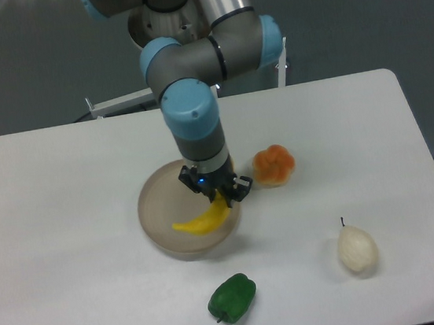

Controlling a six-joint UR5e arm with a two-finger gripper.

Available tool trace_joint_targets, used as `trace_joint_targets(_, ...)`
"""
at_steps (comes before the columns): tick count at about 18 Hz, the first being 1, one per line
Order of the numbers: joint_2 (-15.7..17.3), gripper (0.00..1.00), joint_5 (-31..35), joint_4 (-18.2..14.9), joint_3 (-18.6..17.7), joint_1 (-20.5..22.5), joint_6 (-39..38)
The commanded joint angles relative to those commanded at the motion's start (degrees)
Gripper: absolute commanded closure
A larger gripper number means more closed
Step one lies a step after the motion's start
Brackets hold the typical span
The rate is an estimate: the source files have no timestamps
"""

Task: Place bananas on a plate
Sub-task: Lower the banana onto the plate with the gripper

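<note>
The bright-yellow banana hangs over the right half of the round beige-grey plate. Its upper end is between the fingers of my gripper, and its lower end points left, close to or touching the plate's floor. My gripper is shut on the banana's upper tip and stands above the plate's right rim, pointing down. The arm covers the plate's far right edge.
A lumpy orange-brown thing lies just right of the plate, close to my gripper. A pale pear with a stem lies at the front right. A green pepper lies in front of the plate.
</note>
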Motion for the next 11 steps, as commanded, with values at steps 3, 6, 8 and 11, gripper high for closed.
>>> trace_joint_targets(3, -1.2, 0.72, -0.1, 0.5, -1.8, -0.1, 0.3)
trace_joint_targets(6, -2.0, 0.72, -0.3, 0.6, -1.8, -0.1, 2.5)
trace_joint_targets(8, -2.9, 0.72, -0.3, 0.9, -1.8, -0.1, 2.3)
trace_joint_targets(11, -3.3, 0.72, -0.2, 1.1, -1.8, -0.1, 2.2)
